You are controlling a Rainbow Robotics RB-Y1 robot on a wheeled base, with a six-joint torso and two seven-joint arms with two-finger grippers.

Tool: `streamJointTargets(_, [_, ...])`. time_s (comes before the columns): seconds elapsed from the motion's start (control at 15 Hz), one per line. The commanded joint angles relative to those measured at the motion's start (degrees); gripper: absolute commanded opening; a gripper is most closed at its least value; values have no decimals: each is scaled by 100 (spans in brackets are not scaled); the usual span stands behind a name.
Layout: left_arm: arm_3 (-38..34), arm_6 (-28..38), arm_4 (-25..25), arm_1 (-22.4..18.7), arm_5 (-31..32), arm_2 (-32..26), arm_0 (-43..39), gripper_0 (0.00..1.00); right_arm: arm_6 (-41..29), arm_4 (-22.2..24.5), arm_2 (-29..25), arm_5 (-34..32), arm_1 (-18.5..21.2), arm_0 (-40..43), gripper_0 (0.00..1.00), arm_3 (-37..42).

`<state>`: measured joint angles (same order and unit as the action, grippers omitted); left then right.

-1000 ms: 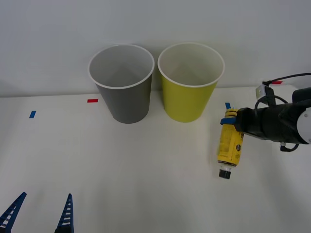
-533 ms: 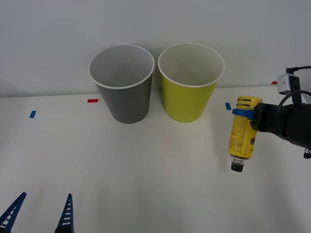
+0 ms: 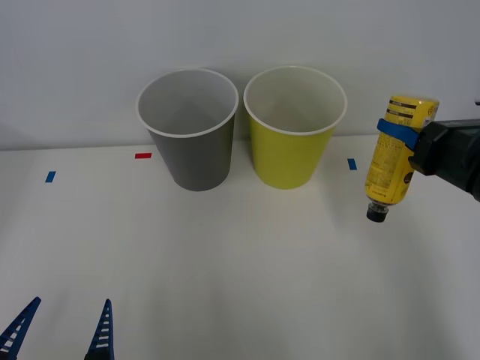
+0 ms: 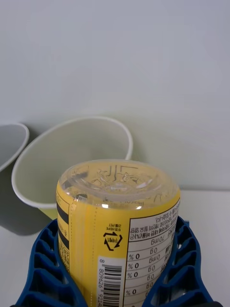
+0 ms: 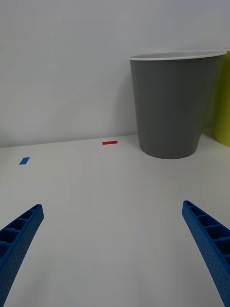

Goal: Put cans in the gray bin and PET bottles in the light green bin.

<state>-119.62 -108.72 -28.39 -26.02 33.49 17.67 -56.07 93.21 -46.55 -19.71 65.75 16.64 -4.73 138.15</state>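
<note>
Since a second ago the right pincer (image 3: 396, 129) has carried the small slim PET bottle with the yellow wrap label and black cap (image 3: 391, 161) up off the white bench (image 3: 225, 262) and slightly outward; earlier the bottle hung low, just above the bench at about four o'clock from the bins, and now it hangs clear in the air at three o'clock from them. It is held cap-down, base up, with the blue ribbed fingers (image 4: 43, 268) pinching the body on both sides.

At twelve o'clock on the bench stand the round tapered dark gray bin with a white rim (image 3: 187, 131) and, just beside it toward one o'clock, the round tapered yellow-green bin with a white rim (image 3: 294, 127). Both look empty inside.

Judging by this, the pick is done and the drop is not: the bottle sits near the yellow-green bin's rim height but well to its side, so it needs to travel toward nine o'clock and be released over the opening.

At seven o'clock the left pincer (image 3: 60, 330) waits low, its fingers spread and holding nothing.
</note>
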Motion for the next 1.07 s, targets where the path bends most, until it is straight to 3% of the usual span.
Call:
streamJointTargets(0.07, [0,0,0,0,0,0,0,100,-49,85,284,-686,-152,-335,0,81])
streamJointTargets(0.27, [0,0,0,0,0,0,0,100,-49,384,433,-686,-389,-889,0,98])
streamJointTargets(0.8, [0,0,0,0,0,0,0,100,-321,2141,1418,-686,-477,-1961,0,-51])
streamJointTargets(0.93, [0,0,0,0,0,0,0,100,-444,2660,1787,-924,-442,-2207,0,-376])
streamJointTargets(1.07, [0,0,0,0,0,0,0,100,-989,3328,2217,-1328,-372,-2392,0,-772])
